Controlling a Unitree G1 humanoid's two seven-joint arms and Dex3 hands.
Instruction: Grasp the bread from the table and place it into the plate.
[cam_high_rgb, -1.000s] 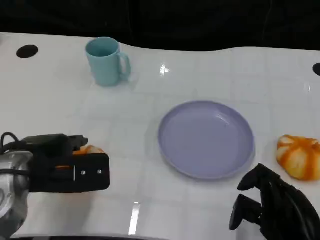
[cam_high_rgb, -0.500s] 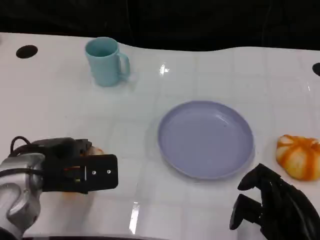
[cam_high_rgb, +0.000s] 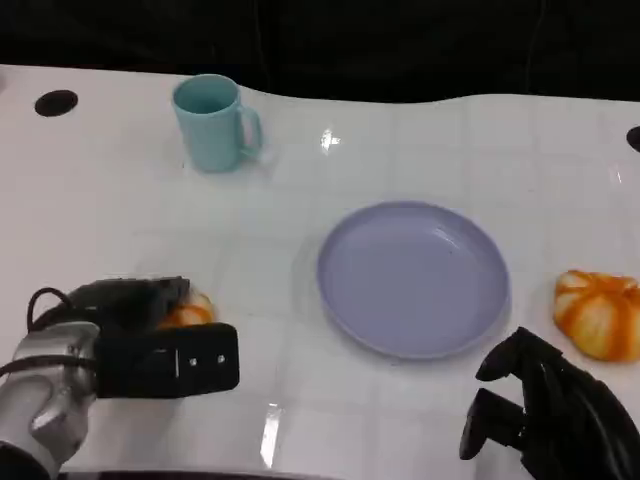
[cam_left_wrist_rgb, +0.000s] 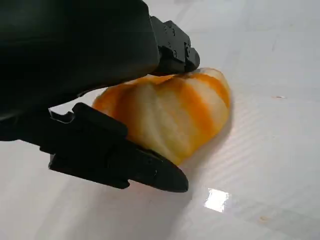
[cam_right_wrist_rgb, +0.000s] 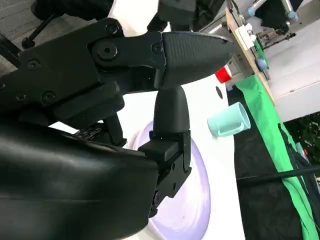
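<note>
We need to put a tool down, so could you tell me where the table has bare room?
Bare table lies between the mug and the plate, and along the near edge between both hands. It is crowded at the left hand and the right-side bread.

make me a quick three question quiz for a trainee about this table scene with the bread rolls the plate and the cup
1. True or false: the purple plate already holds a bread roll.
2. Which hand has its fingers around a bread roll? A) left hand B) right hand C) both
3. Fill in: the second bread roll lies on the table to the robot's ____ of the plate.

Key:
1. False; the plate is bare.
2. A; the right hand holds nothing.
3. right. The teal cup stands at the far left.
</note>
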